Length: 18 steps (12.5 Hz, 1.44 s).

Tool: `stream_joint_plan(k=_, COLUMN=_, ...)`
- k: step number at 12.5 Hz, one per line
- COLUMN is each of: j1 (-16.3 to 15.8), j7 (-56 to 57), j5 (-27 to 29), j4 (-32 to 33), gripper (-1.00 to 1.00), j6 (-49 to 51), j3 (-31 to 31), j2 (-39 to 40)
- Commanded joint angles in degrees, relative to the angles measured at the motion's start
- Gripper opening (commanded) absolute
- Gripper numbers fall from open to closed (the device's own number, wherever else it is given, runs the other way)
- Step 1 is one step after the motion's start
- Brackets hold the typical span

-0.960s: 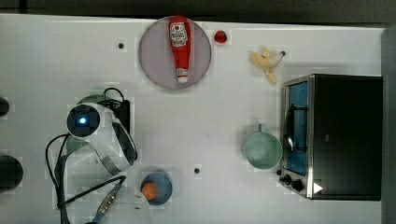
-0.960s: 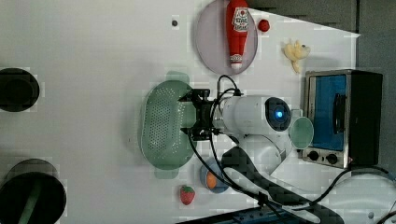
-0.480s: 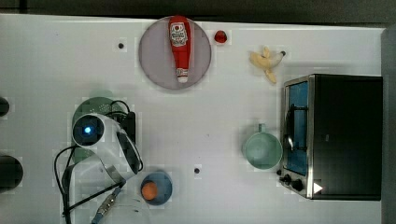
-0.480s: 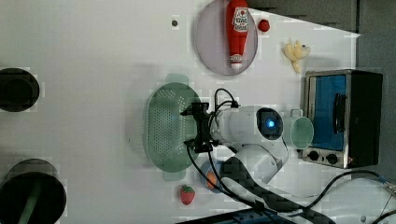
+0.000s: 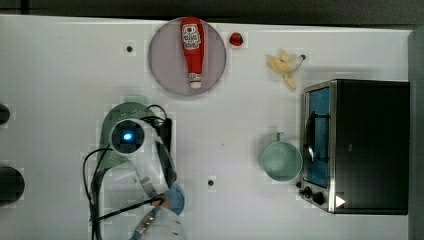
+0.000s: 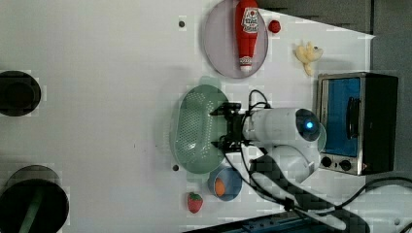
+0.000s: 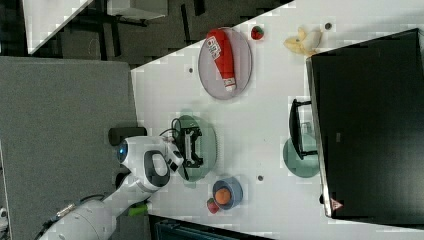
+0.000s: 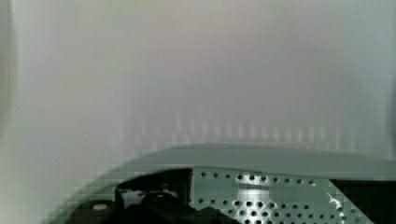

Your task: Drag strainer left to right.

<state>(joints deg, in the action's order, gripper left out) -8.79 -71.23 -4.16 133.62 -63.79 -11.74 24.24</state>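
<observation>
tabletop: big white surface, everything sits on it
toaster oven: biggest thing around, at 3 o'clock in the top view, well apart from the action
arm: white, blue light on it, reaching in over the strainer
strainer: mint-green oval with holes, roughly 8 o'clock of centre in the top view; the arm covers half of it there
plate: grey, round, at 1 o'clock of the strainer in the top view, with a ketchup bottle lying on it
cup: mint, round, at 3 o'clock of the strainer in the top view, just beside the oven
gripper: down at the strainer's rim nearest the arm, looks like it straddles the wall; it's wide open, not pinched
how to do it: I'd keep it low with light downward pressure and pull straight and slow so the strainer slides, no tipping
in the way: blue bowl with an orange thing sits just beside the strainer's end, plus a strawberry near it; the cup is on the line if the drag runs long
</observation>
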Motion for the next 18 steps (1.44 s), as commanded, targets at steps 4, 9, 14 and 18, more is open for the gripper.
stream_joint_plan(k=4, j1=4.90, j7=13.91, j5=-0.98, j4=0.81, gripper=1.00, j6=0.86, j3=7.00, j2=-1.47)
stream_joint_plan(k=9, j1=6.57, j7=19.82, j5=-0.98, j4=2.10, gripper=1.00, j6=0.71, j3=11.97, j2=-2.73)
stream_joint_plan(k=14, j1=7.45, j7=27.06, j5=-0.98, j4=2.21, gripper=1.00, j6=0.41, j3=17.55, j2=-2.72)
stream_joint_plan(k=18, j1=7.83, j7=30.59, j5=-0.98, j4=2.24, gripper=1.00, j6=-0.27, j3=20.72, j2=-2.72)
